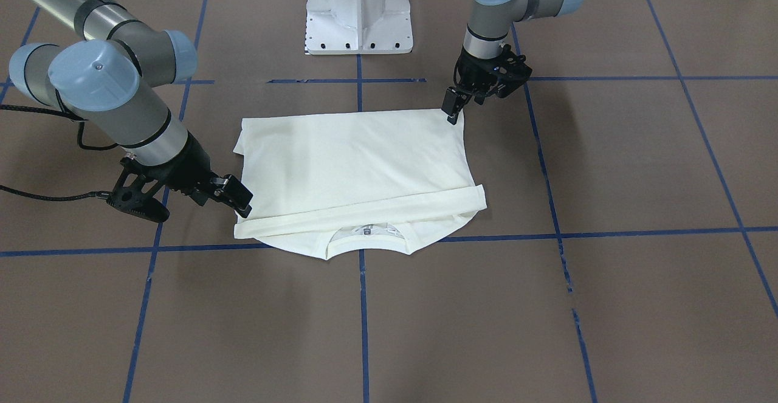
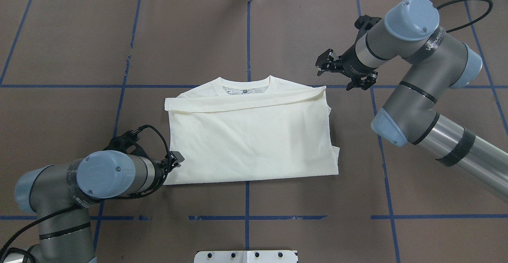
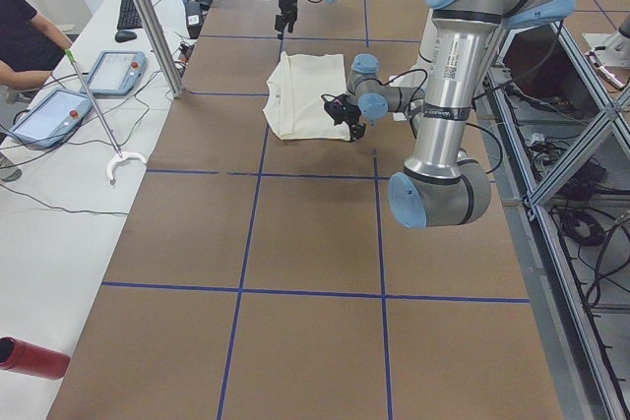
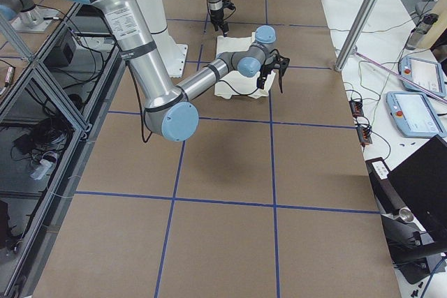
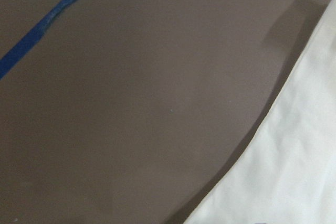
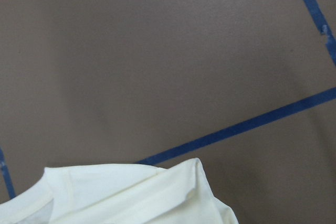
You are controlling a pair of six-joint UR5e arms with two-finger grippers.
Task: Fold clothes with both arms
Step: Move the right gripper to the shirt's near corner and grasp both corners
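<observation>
Right tool gapes wide and holds nothing, hovering just beside the far right corner of the shirt, by the collar. Left tool sits at the near left corner, touching it or nearly so; whether it is closed on the cloth cannot be told. The shirt lies flat on the surface, plain side up, a rough rectangle with its bottom end folded up across below the collar. At least one halving fold seems left.
</observation>
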